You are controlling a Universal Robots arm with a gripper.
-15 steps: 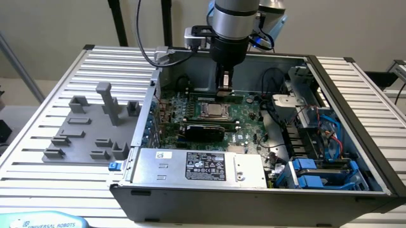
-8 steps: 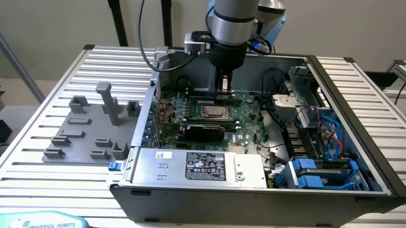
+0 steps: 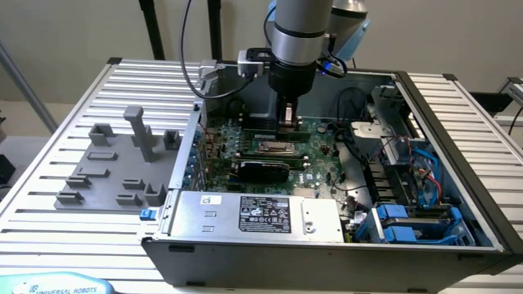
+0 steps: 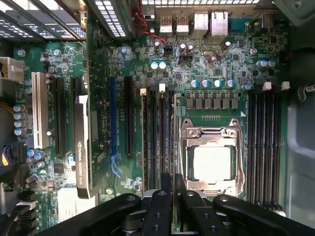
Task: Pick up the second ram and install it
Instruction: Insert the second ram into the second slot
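Note:
The second ram [image 3: 263, 135] is a long green stick with dark chips. It lies level just above the motherboard, behind the CPU socket [image 3: 276, 147]. My gripper [image 3: 286, 125] reaches down into the open PC case and is shut on the stick's upper edge. In the wrist view the ram [image 4: 173, 137] shows edge-on as a thin green line running out from between the black fingers [image 4: 162, 201]. It hangs over the long black slots [image 4: 160, 137] right beside the CPU socket [image 4: 211, 162]. I cannot tell whether it touches a slot.
The PC case [image 3: 457, 122] walls enclose the board. A graphics card [image 3: 261, 168] and the power supply [image 3: 253, 214] sit in front of the socket. Cables and blue drive bays [image 3: 408, 223] fill the exterior view's right. A grey fixture [image 3: 122, 165] lies on the slatted table.

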